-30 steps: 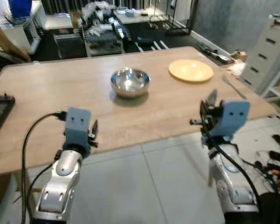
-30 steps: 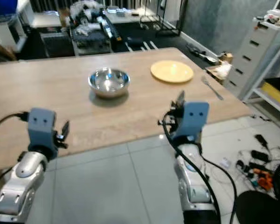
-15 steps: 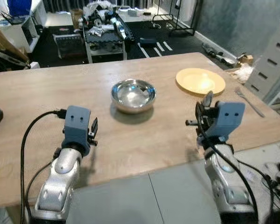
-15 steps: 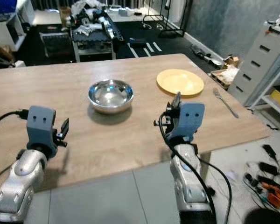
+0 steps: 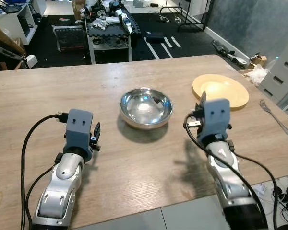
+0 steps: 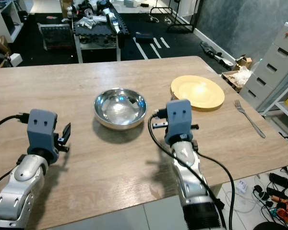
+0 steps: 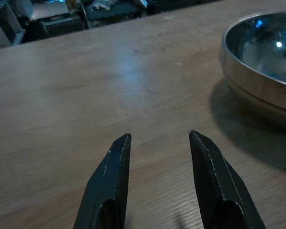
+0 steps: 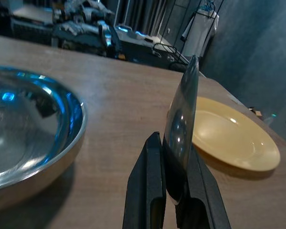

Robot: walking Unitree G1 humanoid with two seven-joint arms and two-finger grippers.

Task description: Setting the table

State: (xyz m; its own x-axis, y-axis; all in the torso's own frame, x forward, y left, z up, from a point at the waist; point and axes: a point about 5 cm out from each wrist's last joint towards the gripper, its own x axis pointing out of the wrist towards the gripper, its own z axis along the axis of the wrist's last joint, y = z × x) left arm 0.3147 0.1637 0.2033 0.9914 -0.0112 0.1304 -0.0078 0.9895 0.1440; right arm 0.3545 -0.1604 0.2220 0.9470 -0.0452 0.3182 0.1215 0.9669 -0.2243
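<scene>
Two grippers now over the table point(image 5: 48, 86) after closing in: right gripper point(image 8: 174, 188) clamped on a spoon point(image 8: 182, 121), between bowl point(image 5: 146, 106) and plate point(image 5: 221, 90); left gripper point(image 7: 159, 157) spread, empty. Placement looking near.

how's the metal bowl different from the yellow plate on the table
The bowl is shiny bare metal; the plate is matte yellow. The bowl is deep with raised walls; the plate is nearly flat. The bowl sits mid-table between the grippers; the plate lies toward the robot's right, near the fork. Both are round, upright and empty.
</scene>
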